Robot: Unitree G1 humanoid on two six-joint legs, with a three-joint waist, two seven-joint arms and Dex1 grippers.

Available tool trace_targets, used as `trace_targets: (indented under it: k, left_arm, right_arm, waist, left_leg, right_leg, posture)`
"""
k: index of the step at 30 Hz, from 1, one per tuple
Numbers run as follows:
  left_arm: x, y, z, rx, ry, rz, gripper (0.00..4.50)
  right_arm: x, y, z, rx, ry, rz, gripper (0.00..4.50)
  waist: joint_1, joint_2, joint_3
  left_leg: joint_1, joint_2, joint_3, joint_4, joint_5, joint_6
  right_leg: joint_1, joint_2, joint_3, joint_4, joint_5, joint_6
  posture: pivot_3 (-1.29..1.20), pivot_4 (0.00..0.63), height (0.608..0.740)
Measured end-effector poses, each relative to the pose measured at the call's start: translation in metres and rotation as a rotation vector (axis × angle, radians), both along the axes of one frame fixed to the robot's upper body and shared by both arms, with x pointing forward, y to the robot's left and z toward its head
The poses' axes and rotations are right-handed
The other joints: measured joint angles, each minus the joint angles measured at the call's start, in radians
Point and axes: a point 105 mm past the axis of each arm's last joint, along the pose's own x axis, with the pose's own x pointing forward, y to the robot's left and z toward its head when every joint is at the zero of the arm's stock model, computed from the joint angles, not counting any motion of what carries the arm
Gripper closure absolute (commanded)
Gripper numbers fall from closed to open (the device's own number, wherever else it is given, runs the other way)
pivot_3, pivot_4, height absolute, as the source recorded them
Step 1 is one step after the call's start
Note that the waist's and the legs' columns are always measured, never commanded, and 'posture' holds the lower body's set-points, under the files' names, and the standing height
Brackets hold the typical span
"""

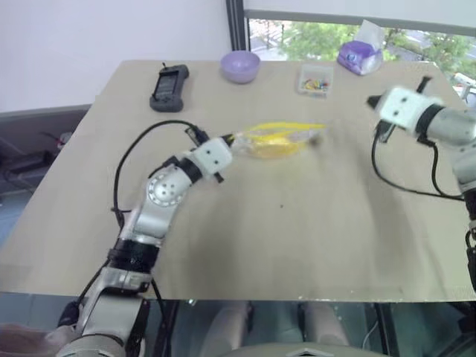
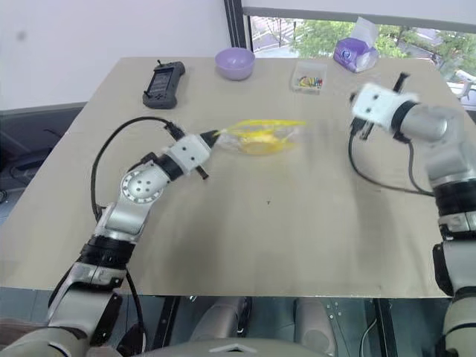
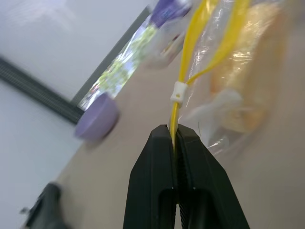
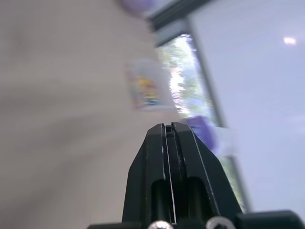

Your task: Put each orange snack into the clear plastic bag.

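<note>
While the tabletop (image 1: 312, 245) carries everything in play, the step in hand looks like the tail end of the bagging — the clear plastic bag (image 1: 279, 140) lies near the middle with the orange snack (image 3: 248, 71) already inside it, seen through the crinkled film. The left pincer (image 3: 174, 139) is clamped tight on the bag's yellow strip (image 3: 190, 52), just below a small white slider. The right pincer (image 4: 169, 128) is fully closed on nothing, held above the tabletop well apart from the bag, on its right.

No other orange snack lies on the tabletop, so my judgement is that little is left. The next move probably calls for sealing the mouth or setting the bag down flat — with the bun kept from sliding out of the open end.

Along the far edge sit a dark handset (image 1: 169, 86), a lilac bowl (image 1: 239, 65), a purple tissue pack (image 1: 358, 53) and a small clear box (image 1: 315, 80) of colourful bits. No brand, label or writing can be read on any of them.
</note>
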Motion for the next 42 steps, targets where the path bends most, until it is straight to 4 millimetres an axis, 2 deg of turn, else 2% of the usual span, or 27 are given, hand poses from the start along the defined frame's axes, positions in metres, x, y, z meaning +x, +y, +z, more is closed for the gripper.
trace_targets:
  k: [2, 4, 5, 7, 9, 10, 12, 14, 17, 18, 22, 26, 30, 35, 38, 42]
  left_arm:
    - [0.013, -0.008, 0.035, -0.032, -0.115, 0.015, 4.5]
    - [0.024, -0.007, 0.069, -0.067, -0.215, 0.056, 4.5]
    - [0.026, -0.004, 0.08, -0.09, -0.245, 0.073, 4.5]
    - [0.027, 0.0, 0.085, -0.109, -0.258, 0.085, 4.5]
    - [0.029, 0.002, 0.073, -0.104, -0.226, 0.086, 4.5]
    - [0.029, 0.001, 0.056, -0.097, -0.181, 0.078, 4.5]
    - [0.026, -0.003, 0.031, -0.086, -0.11, 0.051, 4.5]
    - [0.018, -0.007, 0.011, -0.08, -0.054, 0.011, 4.5]
    - [0.005, -0.02, 0.008, -0.11, -0.03, -0.062, 4.5]
    - [0.002, -0.023, 0.01, -0.12, -0.033, -0.078, 4.5]
    - [-0.014, -0.034, 0.02, -0.213, -0.018, -0.156, 4.5]
    - [-0.032, -0.047, 0.026, -0.322, 0.029, -0.227, 4.5]
    - [-0.044, -0.054, 0.037, -0.368, 0.033, -0.263, 4.5]
    - [-0.044, -0.046, 0.01, -0.332, 0.111, -0.208, 4.5]
    - [-0.044, -0.046, 0.009, -0.328, 0.113, -0.207, 4.5]
    - [-0.045, -0.047, 0.008, -0.324, 0.121, -0.209, 4.5]
  right_arm:
    - [0.006, 0.006, 0.019, 0.035, -0.106, -0.016, 4.46]
    - [0.008, 0.009, 0.033, 0.061, -0.166, -0.021, 4.46]
    - [0.007, 0.009, 0.035, 0.07, -0.168, -0.017, 4.46]
    - [0.004, 0.011, 0.027, 0.097, -0.107, 0.016, 4.46]
    - [-0.002, 0.02, 0.001, 0.121, 0.012, 0.078, 3.92]
    - [-0.008, 0.029, -0.026, 0.138, 0.135, 0.129, 3.72]
    - [-0.018, 0.038, -0.054, 0.172, 0.281, 0.177, 2.87]
    - [-0.028, 0.044, -0.065, 0.177, 0.36, 0.215, 1.78]
    - [-0.035, 0.05, -0.06, 0.179, 0.379, 0.234, 0.55]
    - [-0.035, 0.05, -0.059, 0.181, 0.378, 0.235, 0.34]
    - [-0.037, 0.054, -0.062, 0.189, 0.396, 0.236, 0.34]
    - [-0.038, 0.063, -0.077, 0.194, 0.433, 0.249, 0.34]
    - [-0.038, 0.062, -0.078, 0.18, 0.437, 0.245, 0.34]
    - [-0.048, 0.054, -0.09, 0.168, 0.54, 0.229, 0.34]
    - [-0.053, 0.056, -0.093, 0.162, 0.575, 0.237, 0.34]
    - [-0.055, 0.035, -0.092, 0.127, 0.629, 0.175, 0.34]
  waist:
    - [-0.001, -0.001, 0.0]
    - [-0.002, -0.001, 0.0]
    - [-0.004, -0.001, 0.0]
    - [-0.008, -0.001, -0.001]
    - [-0.01, -0.001, -0.001]
    - [-0.012, -0.001, -0.001]
    - [-0.016, -0.001, 0.0]
    - [-0.019, -0.001, 0.0]
    - [-0.018, -0.001, 0.0]
    - [-0.016, -0.001, 0.0]
    - [-0.014, -0.001, 0.0]
    - [-0.015, -0.001, 0.0]
    - [-0.012, -0.001, 0.0]
    - [-0.009, -0.001, 0.0]
    - [-0.002, -0.001, 0.0]
    - [0.003, -0.001, 0.0]
  left_leg:
    - [-0.002, 0.0, 0.0, 0.001, 0.0, 0.0]
    - [-0.005, 0.0, 0.0, 0.001, 0.0, 0.0]
    - [-0.007, 0.0, 0.0, 0.002, 0.0, 0.0]
    - [-0.015, 0.0, 0.001, 0.004, 0.0, 0.0]
    - [-0.016, 0.0, 0.001, 0.003, 0.0, 0.0]
    - [-0.017, 0.0, 0.002, 0.004, 0.0, 0.0]
    - [-0.02, -0.001, 0.001, 0.005, 0.0, 0.0]
    - [-0.021, -0.001, 0.0, 0.007, 0.0, 0.0]
    - [-0.02, -0.001, 0.0, 0.009, 0.0, 0.0]
    - [-0.019, -0.001, 0.0, 0.01, 0.0, 0.0]
    - [-0.016, -0.001, 0.001, 0.009, 0.0, 0.0]
    - [-0.016, 0.0, 0.002, 0.01, 0.0, 0.0]
    - [-0.015, 0.0, 0.003, 0.01, 0.0, 0.0]
    - [-0.015, 0.0, 0.003, 0.01, 0.0, 0.0]
    - [-0.015, 0.0, 0.004, 0.01, 0.0, 0.0]
    - [-0.015, 0.0, 0.003, 0.01, 0.0, 0.0]
  right_leg:
    - [-0.001, 0.0, 0.0, 0.0, 0.0, 0.0]
    - [-0.004, 0.0, 0.0, -0.001, 0.0, 0.0]
    - [-0.006, 0.0, 0.0, -0.001, 0.0, 0.0]
    - [-0.014, -0.001, 0.0, 0.0, 0.0, 0.0]
    - [-0.015, -0.002, -0.002, 0.0, 0.0, 0.0]
    - [-0.017, -0.002, -0.002, 0.0, 0.0, 0.0]
    - [-0.02, -0.002, -0.002, 0.001, 0.0, 0.0]
    - [-0.021, -0.002, -0.002, 0.003, 0.0, 0.0]
    - [-0.021, -0.002, -0.002, 0.008, 0.0, 0.0]
    - [-0.021, -0.002, -0.002, 0.01, 0.0, 0.0]
    - [-0.019, -0.002, -0.001, 0.011, 0.0, 0.0]
    - [-0.019, -0.002, 0.0, 0.012, 0.0, 0.0]
    - [-0.019, -0.002, 0.0, 0.012, 0.0, 0.0]
    - [-0.019, -0.001, 0.001, 0.012, 0.0, 0.0]
    - [-0.018, -0.001, 0.001, 0.012, 0.0, 0.0]
    - [-0.018, -0.001, 0.0, 0.012, 0.0, 0.0]
  posture:
    - [0.0, 0.15, 0.74]
    - [0.0, 0.15, 0.74]
    - [0.0, 0.15, 0.74]
    - [0.0, 0.15, 0.74]
    - [0.0, 0.15, 0.74]
    - [0.0, 0.15, 0.74]
    - [0.0, 0.15, 0.74]
    - [0.0, 0.15, 0.74]
    - [0.0, 0.15, 0.74]
    - [0.0, 0.15, 0.74]
    - [0.0, 0.15, 0.74]
    - [0.0, 0.15, 0.74]
    - [0.0, 0.15, 0.74]
    - [0.0, 0.15, 0.74]
    - [0.0, 0.15, 0.74]
    - [0.0, 0.15, 0.74]
